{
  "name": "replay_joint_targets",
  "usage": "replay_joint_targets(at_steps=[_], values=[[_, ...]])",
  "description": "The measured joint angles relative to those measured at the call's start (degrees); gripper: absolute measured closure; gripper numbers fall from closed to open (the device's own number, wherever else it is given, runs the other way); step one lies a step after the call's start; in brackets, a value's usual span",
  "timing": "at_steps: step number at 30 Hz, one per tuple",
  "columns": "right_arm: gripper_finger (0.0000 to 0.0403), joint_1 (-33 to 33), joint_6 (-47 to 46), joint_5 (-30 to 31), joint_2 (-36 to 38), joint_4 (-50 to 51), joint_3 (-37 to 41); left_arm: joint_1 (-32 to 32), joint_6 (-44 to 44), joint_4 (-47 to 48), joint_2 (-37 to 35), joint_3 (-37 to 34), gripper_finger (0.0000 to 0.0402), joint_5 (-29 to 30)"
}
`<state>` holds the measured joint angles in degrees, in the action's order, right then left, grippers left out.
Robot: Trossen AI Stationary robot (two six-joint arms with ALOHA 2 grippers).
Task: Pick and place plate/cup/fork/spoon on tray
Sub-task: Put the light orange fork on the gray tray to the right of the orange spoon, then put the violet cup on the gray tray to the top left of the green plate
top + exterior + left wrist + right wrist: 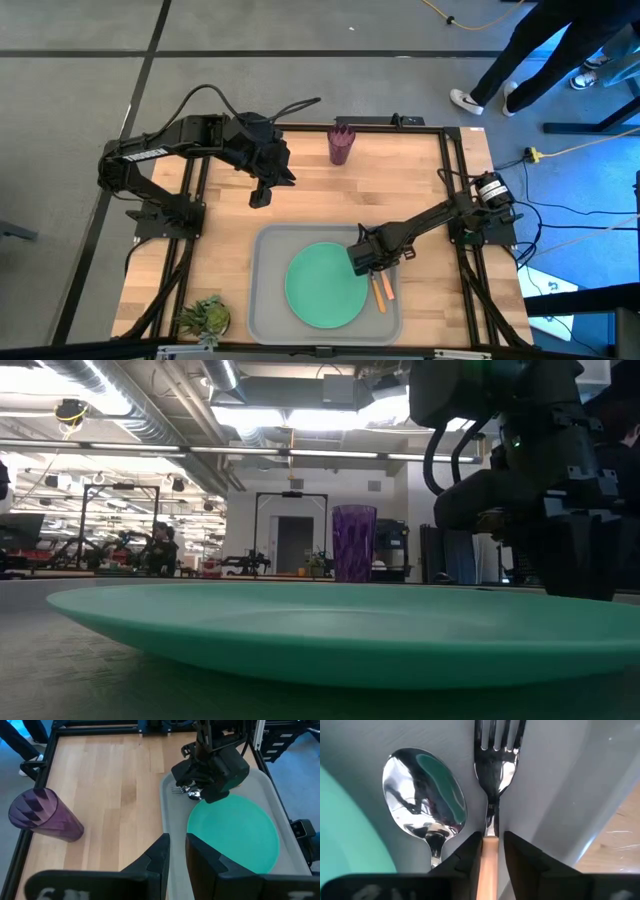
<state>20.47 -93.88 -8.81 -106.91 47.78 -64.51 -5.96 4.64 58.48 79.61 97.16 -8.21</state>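
The light-grey tray (262, 300) lies at the table's near middle. The green plate (325, 285) rests flat in it. Right of the plate, the spoon (425, 795) and the fork (499, 765) lie side by side on the tray floor. My right gripper (492, 852) is low over the tray (362, 262), open around the fork. The purple cup (341, 143) stands upright at the far edge. My left gripper (260, 198) hovers above the bare table left of the cup, part open and empty; its wrist view (177, 852) shows it too. My right gripper has the fork's orange-tan handle (488, 865) between its two fingers, just behind the metal neck. The fingers come from above and lie across the handle. The fork lies flat on the tray floor with its tines (500, 737) pointing away, beside the spoon.
A small green plant (205, 318) sits at the near left corner. Bare wooden table (320, 200) lies between the cup and the tray. A person's legs (520, 60) show on the floor beyond the far right corner.
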Motion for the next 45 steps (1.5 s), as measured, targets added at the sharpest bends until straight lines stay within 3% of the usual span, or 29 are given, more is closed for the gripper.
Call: replay_joint_targets(at_steps=[8, 19, 23, 29, 37, 45], values=[[0.0309, -0.15, -0.09, -0.48, 0.04, 3.32, -1.47, 0.00, 0.00, 0.00, 0.00, -0.02, 0.0348, 0.00], [0.0309, -0.13, 4.89, 2.32, 0.09, 21.93, -12.29, 0.00, -0.02, 0.00, 0.00, -0.01, 0.0348, 0.00], [0.0309, -0.13, 7.31, 6.81, 0.11, 28.60, -18.83, 0.00, -1.32, 0.00, 0.00, 0.00, 0.0348, 0.86], [0.0309, -0.13, 7.46, 18.26, 0.13, 42.47, -32.08, -0.02, -1.44, 0.00, 0.07, 0.00, 0.0348, 7.00], [0.0309, -0.38, 11.29, 33.93, 3.75, 42.22, -42.10, -1.73, -1.25, -0.50, 3.04, 0.07, 0.0329, 7.96], [0.0309, -1.84, 14.99, 38.00, 8.84, 42.24, -43.93, -4.95, 8.37, -4.98, 7.22, 0.03, 0.0307, 12.94]])
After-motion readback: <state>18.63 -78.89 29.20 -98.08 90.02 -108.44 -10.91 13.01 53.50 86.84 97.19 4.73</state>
